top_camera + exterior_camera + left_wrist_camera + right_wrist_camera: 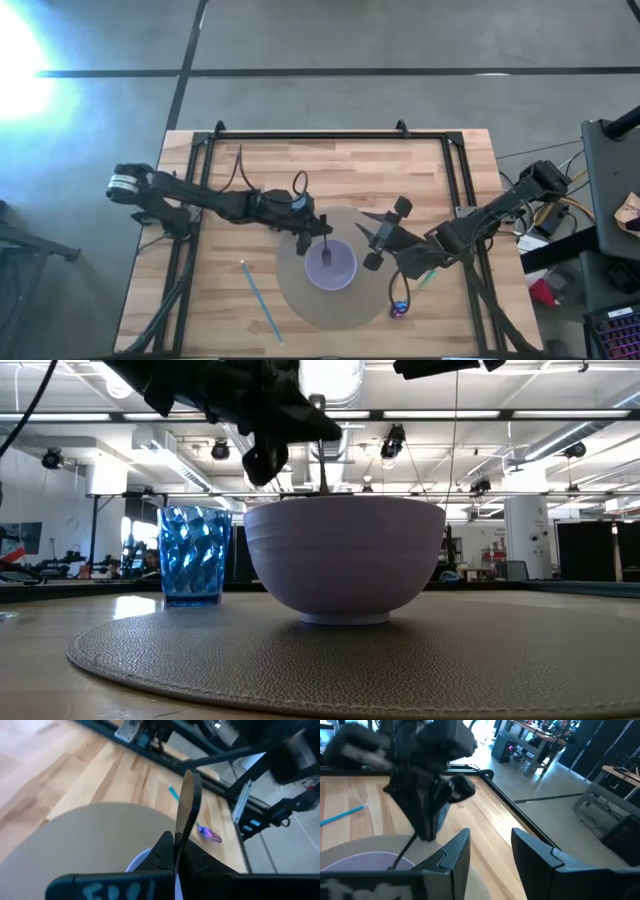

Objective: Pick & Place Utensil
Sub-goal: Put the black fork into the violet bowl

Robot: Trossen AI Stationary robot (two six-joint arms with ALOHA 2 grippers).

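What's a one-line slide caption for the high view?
Left pincer lowers a dark fork into the lavender bowl on a round placemat; right pincer waits open beside it.

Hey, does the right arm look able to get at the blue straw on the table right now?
Probably not easily. The blue straw lies beyond the purple bowl, on the left arm's side; the right end effector, open, hovers on the bowl's other side, and the left end effector, holding a fork, stands between.

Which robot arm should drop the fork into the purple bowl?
The left. Its gripper is shut on the fork, which hangs tines-down over the purple bowl, so opening its jaws would probably drop it in. The right gripper waits open and empty beside the bowl.
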